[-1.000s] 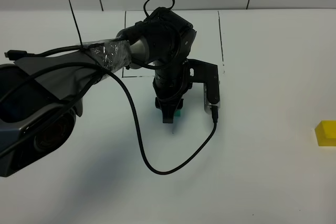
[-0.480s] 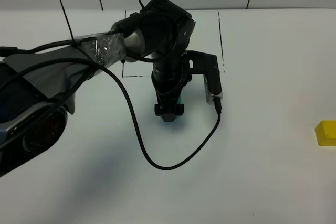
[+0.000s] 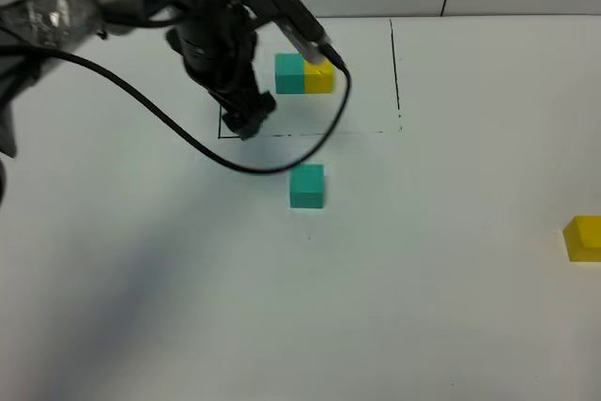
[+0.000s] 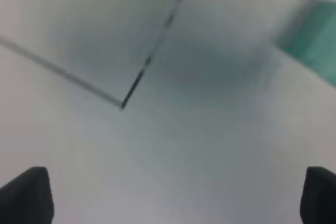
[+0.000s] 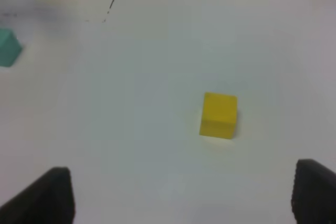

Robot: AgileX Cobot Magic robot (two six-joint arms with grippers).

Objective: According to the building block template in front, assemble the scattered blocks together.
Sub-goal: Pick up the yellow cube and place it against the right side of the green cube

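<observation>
**A:** Blocks, where did they lie?

**B:** Plain matte teal cube (image 3: 307, 186) sat on the smooth white bench (image 3: 451, 307), just outside the near line of the thin black drawn frame (image 3: 395, 72). Matte yellow cube (image 3: 584, 237) was well apart, at the high view's right edge. Both had sharp edges.

**A:** Template?

**B:** Teal-and-yellow bar template (image 3: 303, 74), two cubes touching, lay inside the frame.

**A:** Hands?

**B:** Left hand (image 3: 249, 119) hung over the frame's near-left corner, dark fingertips spread wide, holding nothing. The wrist view was blurred, and I couldn't tell which block its teal patch was. Right hand (image 5: 184, 198) was spread too, empty, with the yellow cube between and beyond its tips.

**A:** Obstructions?

**B:** Glossy black cable (image 3: 249, 170) looped across the frame's near line. The left wrist's camera mount overlapped the template's yellow half.
</observation>
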